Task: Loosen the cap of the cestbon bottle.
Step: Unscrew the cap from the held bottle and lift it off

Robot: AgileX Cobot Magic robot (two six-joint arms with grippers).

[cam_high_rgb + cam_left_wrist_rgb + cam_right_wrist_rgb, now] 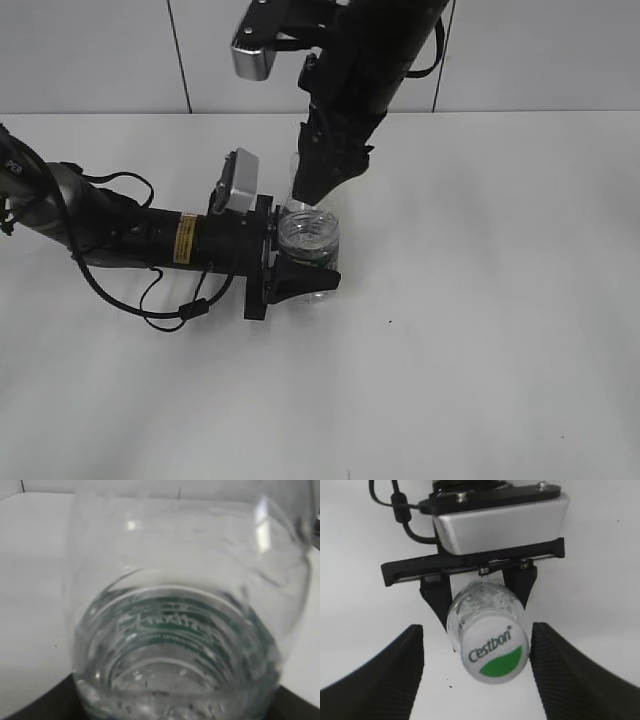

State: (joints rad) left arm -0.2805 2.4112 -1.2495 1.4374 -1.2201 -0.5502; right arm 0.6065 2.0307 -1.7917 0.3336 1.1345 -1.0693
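The cestbon bottle [308,240] stands upright on the white table, clear with a green label band. My left gripper [300,270] is shut on its lower body from the left; the bottle fills the left wrist view [185,605]. My right gripper [322,190] hangs straight above the bottle's top. In the right wrist view the white cap [495,652] with green patch sits between the open jaws [477,670]. The right finger is close to or touching the cap; a wide gap remains on the left. In the exterior view the cap is hidden behind the right gripper.
The white table [480,330] stretches around the bottle, with a grey panelled wall behind. The left arm and its cables [120,235] lie along the table at the left. The left wrist camera housing [500,520] shows to the left of the bottle.
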